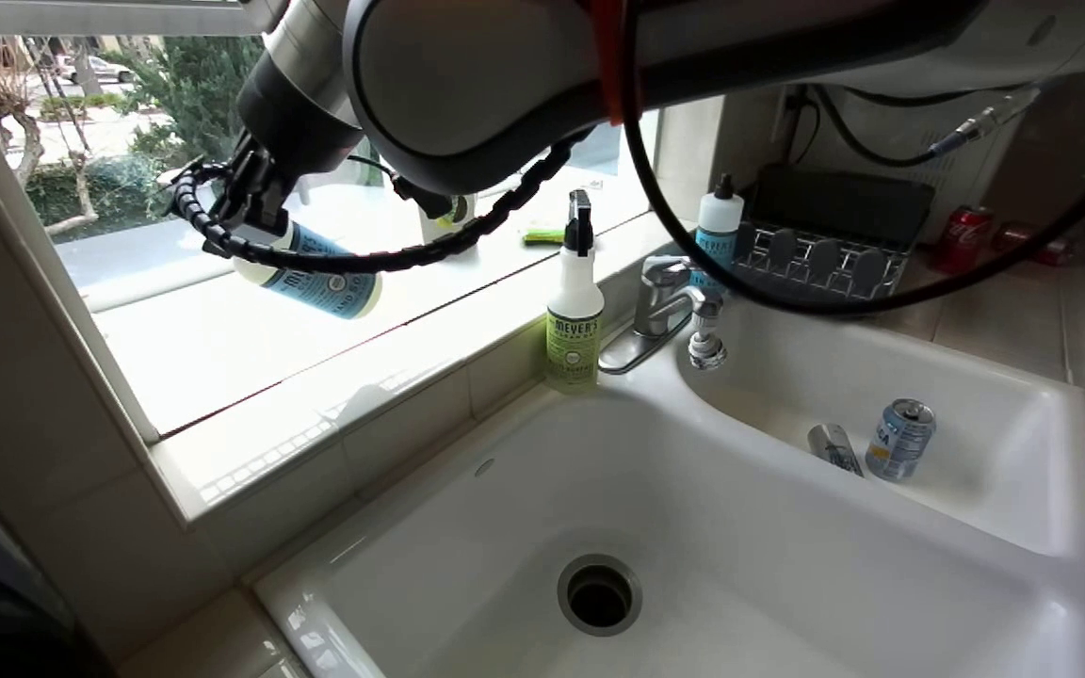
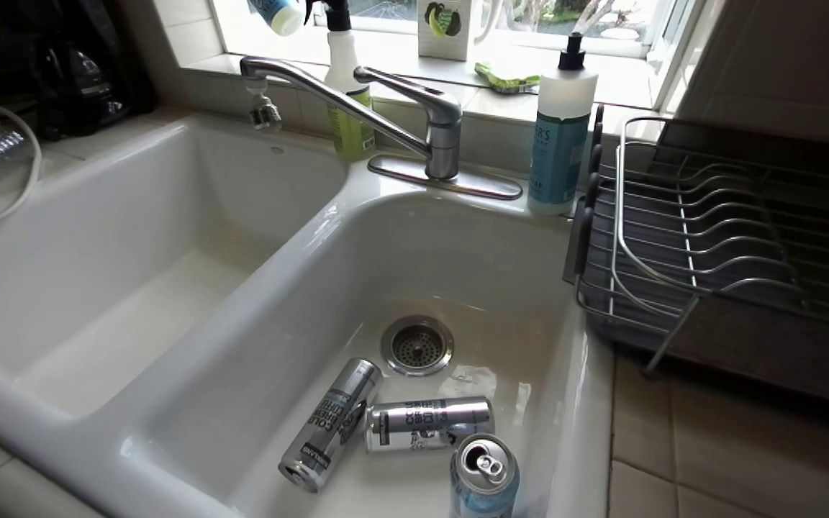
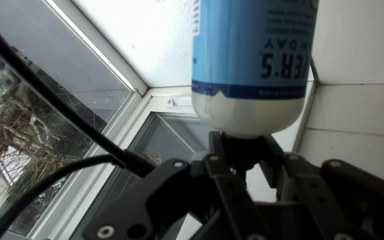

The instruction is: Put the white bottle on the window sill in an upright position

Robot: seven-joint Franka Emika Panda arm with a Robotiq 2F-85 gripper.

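Blue-labelled plastic, pale at both ends: that is the white bottle (image 1: 335, 281), hanging tilted above the window sill (image 1: 316, 405) and, as far as I can tell, apart from it. The claw (image 3: 244, 146) pinches it by its black top; in the wrist view the lettering stands upside down, the shoulder next to the claw and the base pointing away.

In the first exterior view the base end (image 2: 285, 18) points down and to the right, and the long axis looks nearer to lying flat than to standing. I judge that slant to be what the coming move turns on: the lone arm (image 1: 467, 94) needs to swing the base underneath the claw until the bottle is plumb, and only then lower it.

Off to the right, on the rim of the sink (image 1: 467, 527), stands a green-labelled spray bottle (image 1: 574, 325); I'd want the swinging base kept clear of it.
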